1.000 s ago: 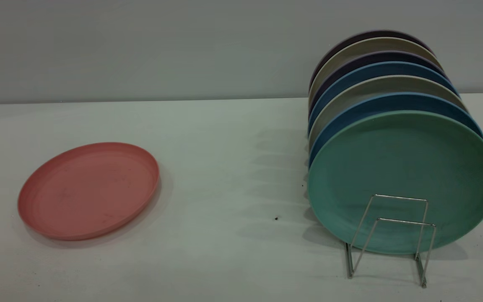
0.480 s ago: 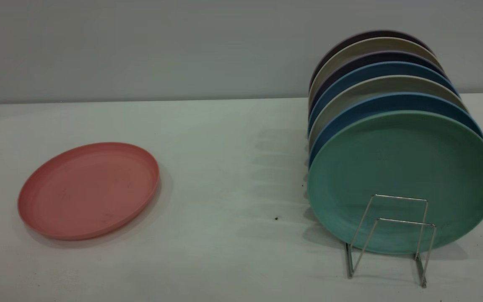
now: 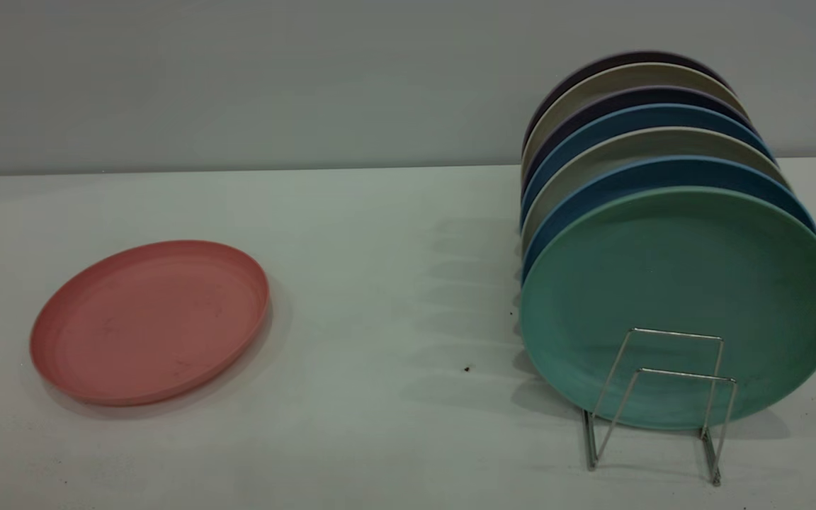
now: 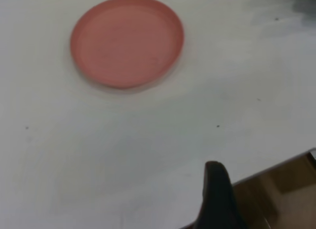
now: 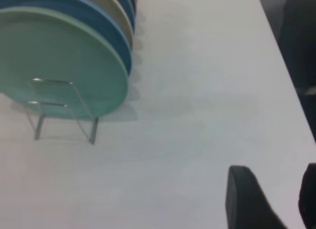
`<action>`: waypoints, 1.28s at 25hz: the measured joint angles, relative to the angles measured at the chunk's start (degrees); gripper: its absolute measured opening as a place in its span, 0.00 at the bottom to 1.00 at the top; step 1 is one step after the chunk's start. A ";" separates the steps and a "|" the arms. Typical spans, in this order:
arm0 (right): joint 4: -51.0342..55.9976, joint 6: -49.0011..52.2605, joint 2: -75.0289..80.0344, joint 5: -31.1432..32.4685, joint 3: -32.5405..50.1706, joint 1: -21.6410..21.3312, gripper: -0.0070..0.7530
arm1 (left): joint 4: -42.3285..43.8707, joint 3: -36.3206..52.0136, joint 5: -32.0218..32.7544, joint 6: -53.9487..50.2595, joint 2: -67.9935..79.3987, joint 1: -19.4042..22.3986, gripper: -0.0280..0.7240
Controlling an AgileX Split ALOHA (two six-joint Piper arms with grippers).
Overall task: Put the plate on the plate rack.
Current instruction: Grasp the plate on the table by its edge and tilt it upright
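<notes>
The salmon-pink plate (image 3: 149, 322) lies flat on the white table at the left, also seen in the left wrist view (image 4: 127, 40). The silver wire plate rack (image 3: 677, 333) stands at the right (image 5: 92, 133), with its two front loops free. My left gripper (image 4: 217, 199) hovers near the table edge, well apart from the pink plate and holding nothing I can see. My right gripper (image 5: 276, 199) is open over bare table, off to the side of the rack. Neither gripper shows in the exterior view.
A teal-green plate (image 3: 681, 283) stands upright at the front of the rack, with blue, beige and dark plates (image 3: 635, 117) in a row behind it. The table edge (image 4: 276, 167) runs close to my left gripper, and another edge (image 5: 286, 76) lies beside my right gripper.
</notes>
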 joint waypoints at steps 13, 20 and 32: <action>0.71 -1.10 5.29 -0.58 -0.22 13.41 0.38 | 16.31 0.00 -0.47 -19.69 4.65 -1.78 0.71; 2.70 -5.22 17.58 -7.34 -2.18 13.54 0.38 | 26.65 0.00 -4.70 -27.63 15.20 -1.78 0.68; 13.49 -13.26 35.65 -18.13 -7.25 13.54 0.38 | 29.28 0.00 -23.40 -35.03 39.58 -1.78 0.62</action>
